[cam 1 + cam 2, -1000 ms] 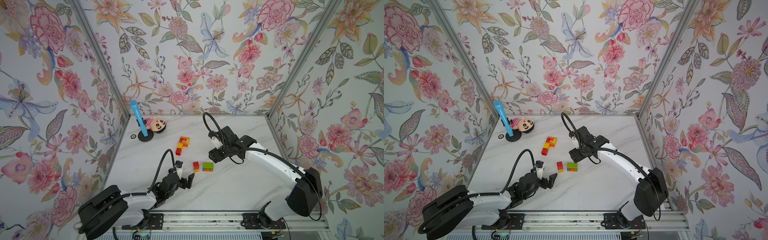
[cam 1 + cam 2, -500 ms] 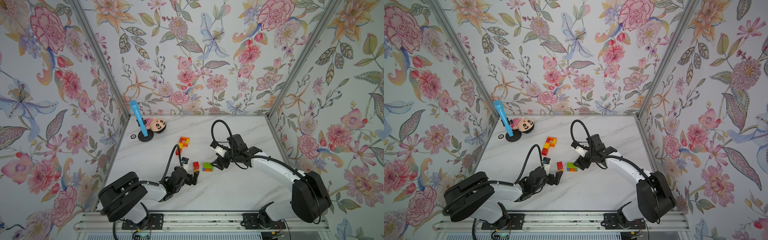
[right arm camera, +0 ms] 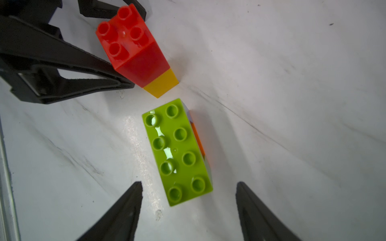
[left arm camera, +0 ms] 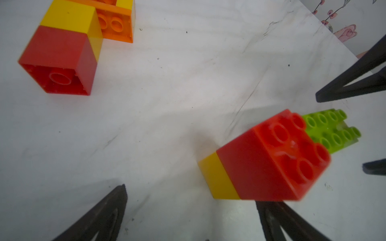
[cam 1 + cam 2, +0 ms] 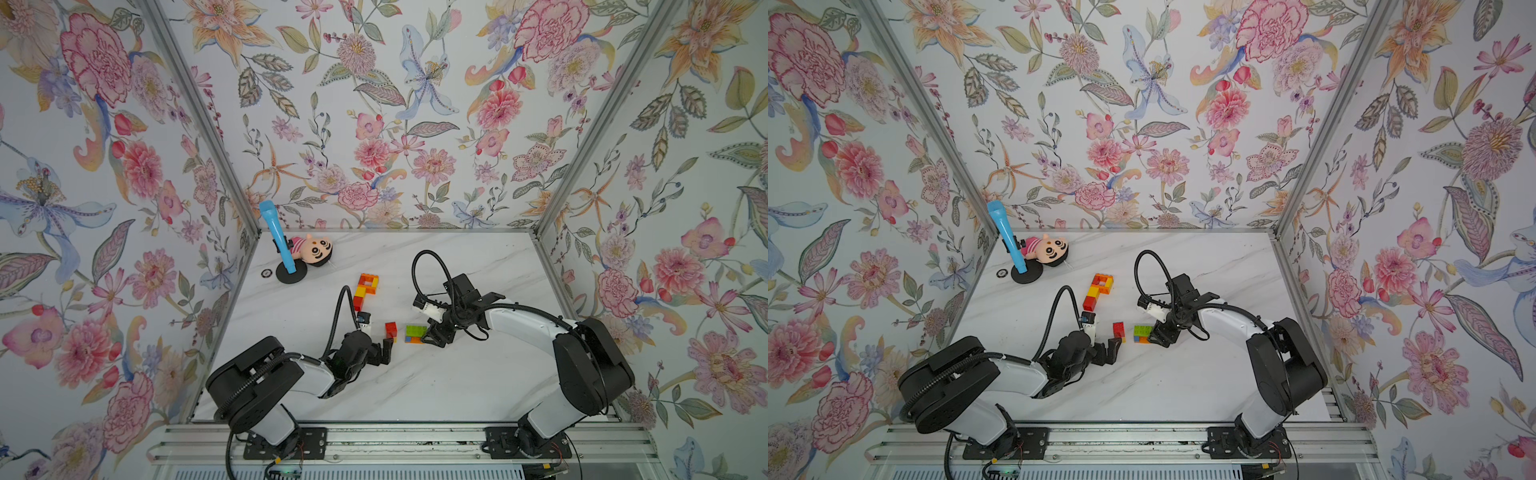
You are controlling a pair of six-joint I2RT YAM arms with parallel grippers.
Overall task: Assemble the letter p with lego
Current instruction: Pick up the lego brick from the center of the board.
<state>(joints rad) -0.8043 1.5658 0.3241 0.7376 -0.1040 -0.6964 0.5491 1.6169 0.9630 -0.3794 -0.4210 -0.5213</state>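
Note:
The lego shows as three groups in both top views. A P-shaped piece of orange, yellow and red bricks [image 5: 365, 286] [image 4: 62, 48] lies flat mid-table. A red brick on a yellow one [image 5: 390, 331] [image 4: 269, 160] stands nearer the front. Beside it a green brick tops orange and blue ones [image 5: 415, 333] [image 3: 177, 150]. My left gripper [image 5: 382, 344] [image 4: 192, 200] is open at the red-and-yellow stack, which sits just inside one finger [image 4: 277, 217]. My right gripper [image 5: 429, 334] [image 3: 188, 186] is open, and the green brick's near end lies between its fingertips with a gap on each side.
A plush doll [image 5: 313, 251] lies at the back left, next to a blue microphone-shaped toy [image 5: 276, 237] on a black round base and a small ring [image 5: 266, 273]. Flowered walls close in three sides. A metal rail [image 5: 395, 440] runs along the front.
My left arm reached forward to the red-and-yellow stack. My right arm came almost straight down to the green-topped stack, and its jaws narrowed a little.

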